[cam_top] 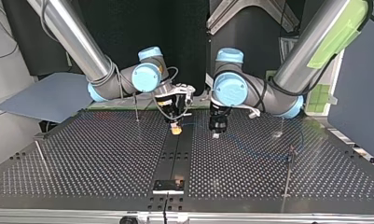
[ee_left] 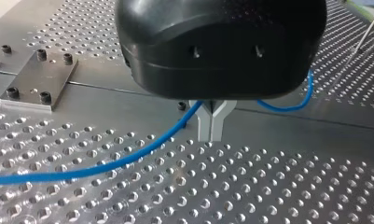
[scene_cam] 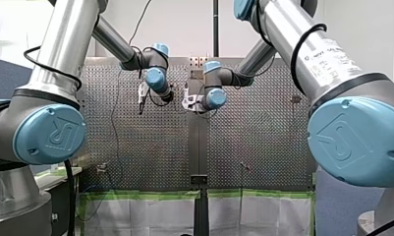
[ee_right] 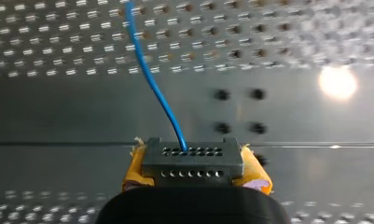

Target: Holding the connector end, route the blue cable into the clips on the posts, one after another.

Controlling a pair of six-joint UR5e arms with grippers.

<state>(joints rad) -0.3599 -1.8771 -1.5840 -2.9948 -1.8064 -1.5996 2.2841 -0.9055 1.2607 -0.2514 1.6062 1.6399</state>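
Over the smooth dark centre strip (cam_top: 176, 156) of the perforated metal table (cam_top: 91, 158): the right gripper (ee_right: 195, 169) stands low, with its yellow pads (ee_right: 134, 170) clamped on the grey multi-hole connector block (ee_right: 192, 156).
Cable run: the thin blue cable (ee_left: 128, 156) leaves the block's upper row of holes. It crosses off the strip toward the left arm's side and lies slack on the table in a loose curve.
Guide side: the left gripper (ee_left: 211, 127) has a black body and hangs just beside the strip with its metal fingertips meeting. The cable passes through the fork above the tips, and it cannot be told whether it is pinched or only caged.
Post: a thin metal post (cam_top: 287, 170) stands well away from the strip on the left arm's side, and the cable's far run passes near it. Its clip is too small to read, so seating cannot be confirmed.
Risk, connector slip: only two narrow pads hold the block. A hard pull along the cable could twist it or draw it out.
Risk, cable strain: if the left fingers do pinch, moving the grippers apart would tighten the short span and load the wire at the block.
Risk, snag: the slack curve may wrap the post below its clip.
Risk, collision: both wrists work close together beside the strip, and a wide swing could bring them into contact.
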